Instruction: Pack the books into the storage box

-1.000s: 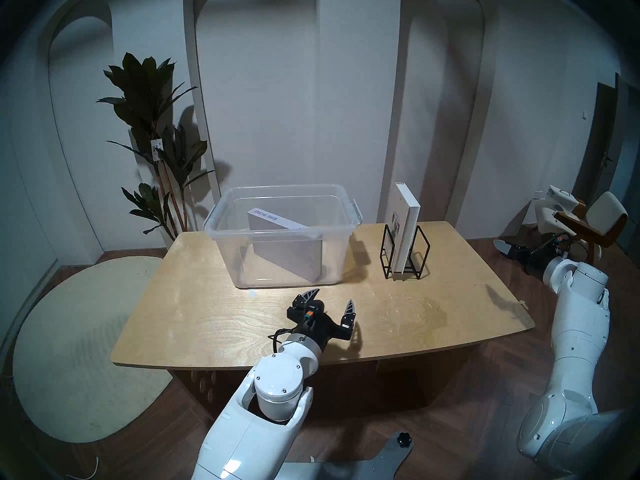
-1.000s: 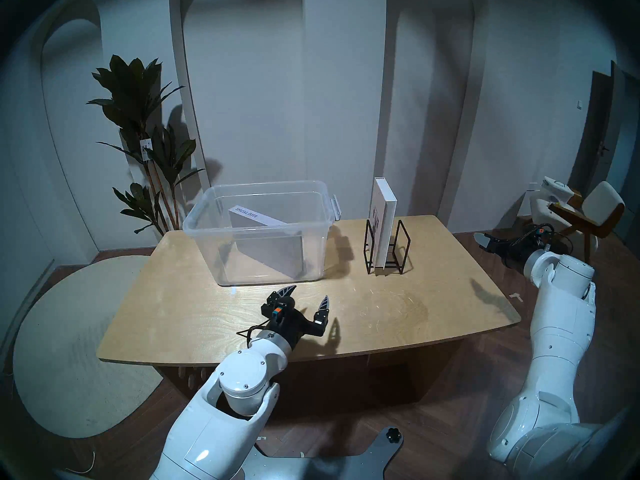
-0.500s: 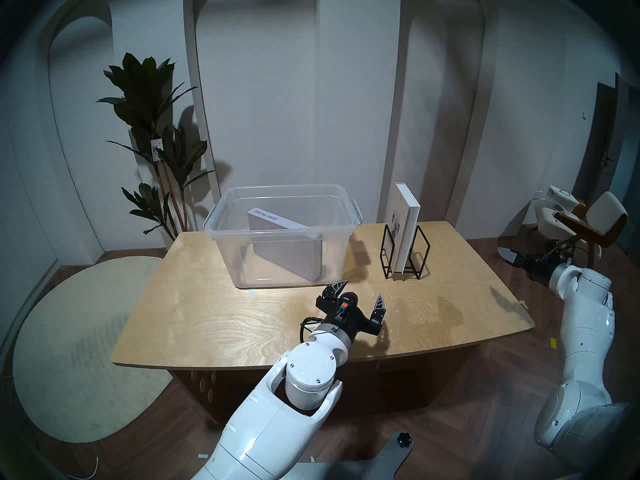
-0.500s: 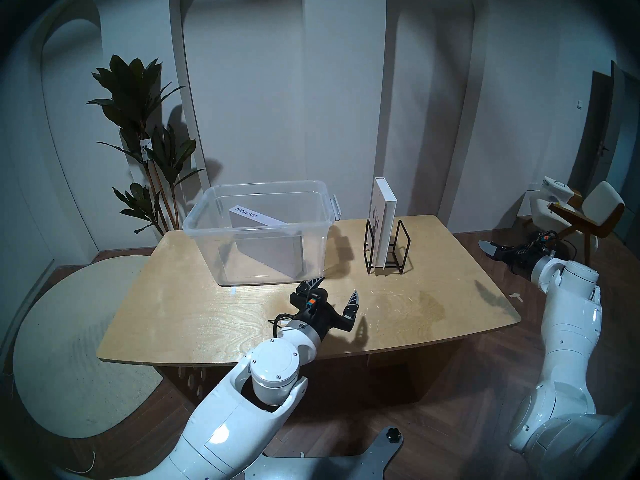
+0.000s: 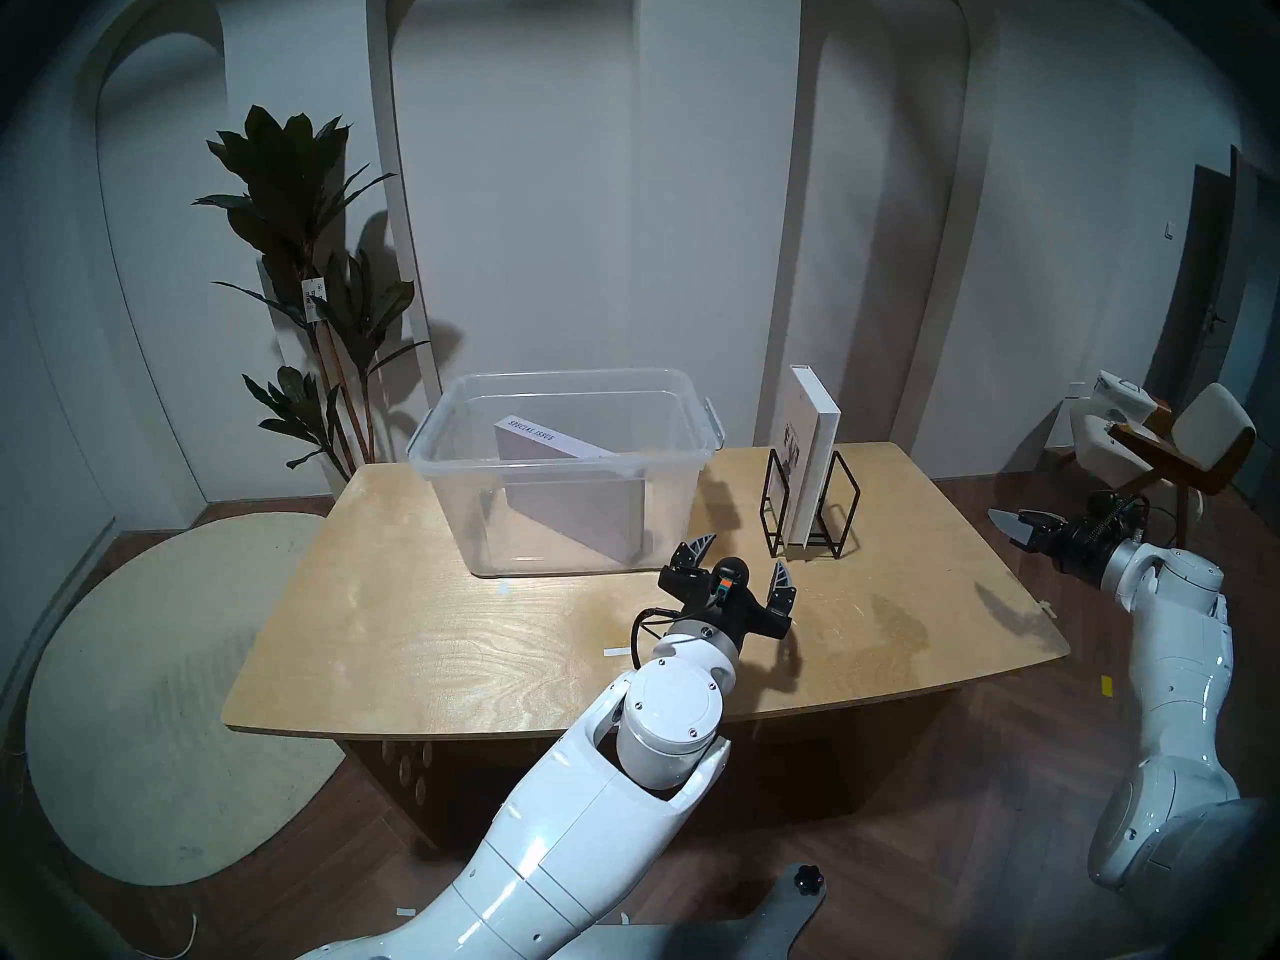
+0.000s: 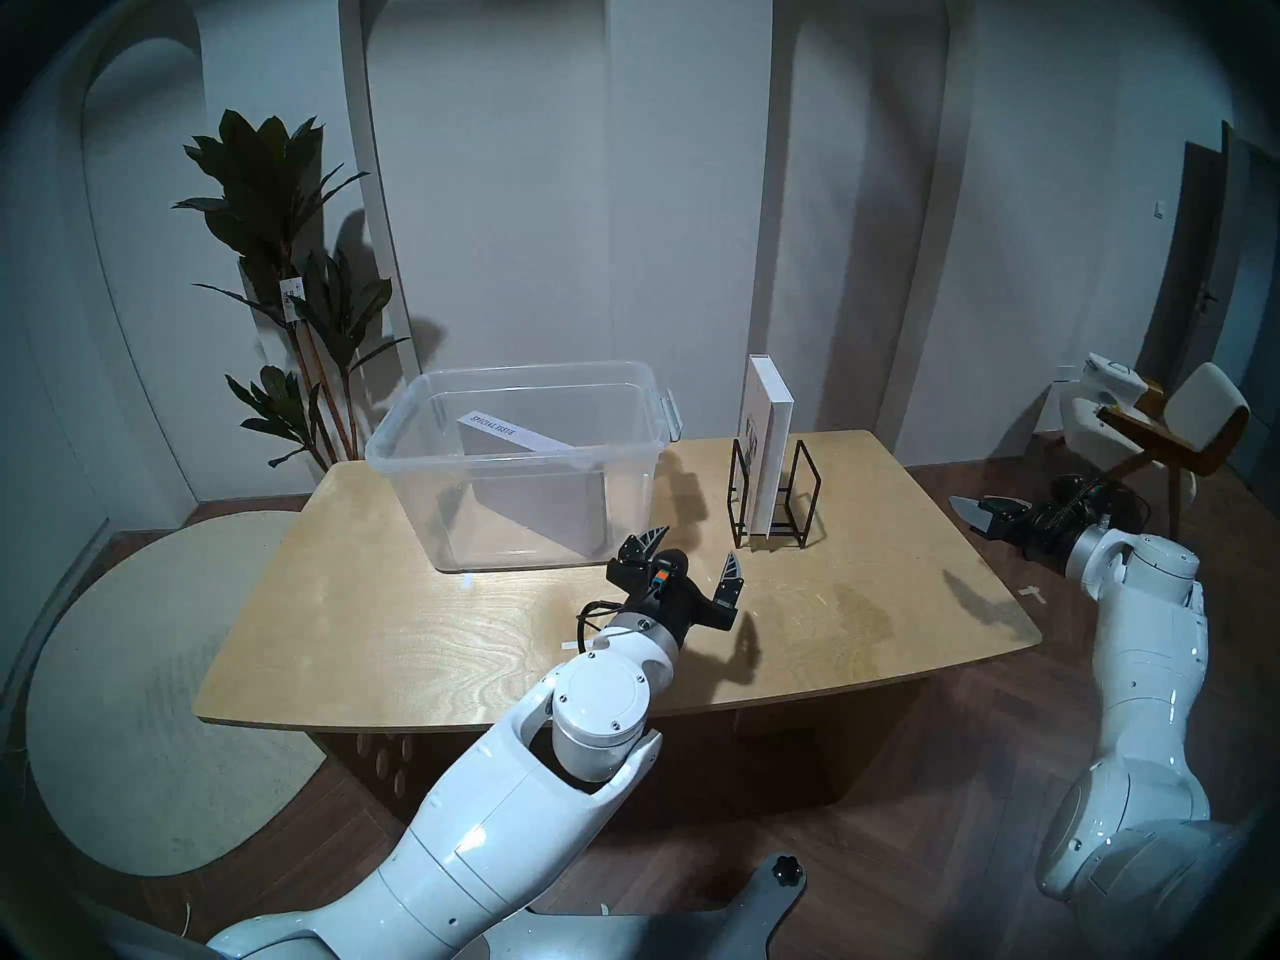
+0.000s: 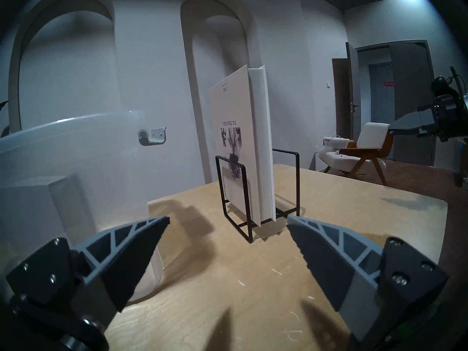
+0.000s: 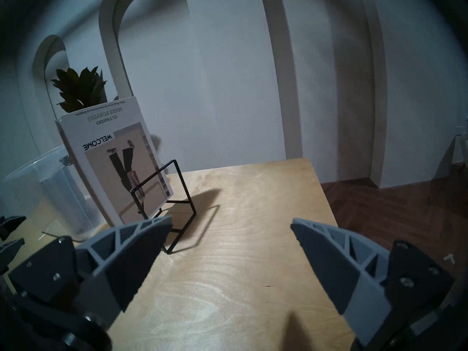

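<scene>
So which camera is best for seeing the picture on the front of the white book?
The right wrist view. It faces the white book cover almost flat on, showing the upside-down legs picture and "WELCOME". The left wrist view sees the other cover at a slant with its page edge. Both head views show mostly the page edge, standing in the black rack.
</scene>
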Robot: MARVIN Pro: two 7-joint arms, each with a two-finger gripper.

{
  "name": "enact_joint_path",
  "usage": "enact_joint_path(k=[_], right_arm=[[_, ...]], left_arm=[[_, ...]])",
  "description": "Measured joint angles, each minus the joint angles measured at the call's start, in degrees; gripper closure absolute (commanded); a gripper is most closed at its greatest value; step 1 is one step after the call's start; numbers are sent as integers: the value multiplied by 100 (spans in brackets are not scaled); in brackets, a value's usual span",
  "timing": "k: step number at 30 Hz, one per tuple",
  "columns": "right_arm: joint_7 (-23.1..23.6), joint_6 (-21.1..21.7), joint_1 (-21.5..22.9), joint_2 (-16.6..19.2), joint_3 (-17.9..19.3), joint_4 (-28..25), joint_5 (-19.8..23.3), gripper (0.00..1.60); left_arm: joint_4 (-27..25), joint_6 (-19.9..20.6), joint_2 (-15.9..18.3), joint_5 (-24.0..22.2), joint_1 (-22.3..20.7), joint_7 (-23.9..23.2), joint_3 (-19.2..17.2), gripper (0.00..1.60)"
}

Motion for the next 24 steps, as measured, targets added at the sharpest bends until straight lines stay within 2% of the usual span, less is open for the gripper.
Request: enact_joint_path(k=[7, 9, 14, 24], right_arm=[[240, -286, 68, 100, -77, 255, 14, 0], [352, -435, 112, 148, -112, 385, 22, 0], [521, -666, 194, 227, -167, 600, 34, 0], [760, -986, 352, 342, -244, 931, 47, 0]], left_arm=[[288, -24, -194, -465, -329, 244, 115, 0], [514, -33, -292, -777, -494, 344, 198, 0], [899, -68, -456, -1186, -737, 548, 318, 0], [1629, -208, -809, -1744, -1176, 809, 261, 0]])
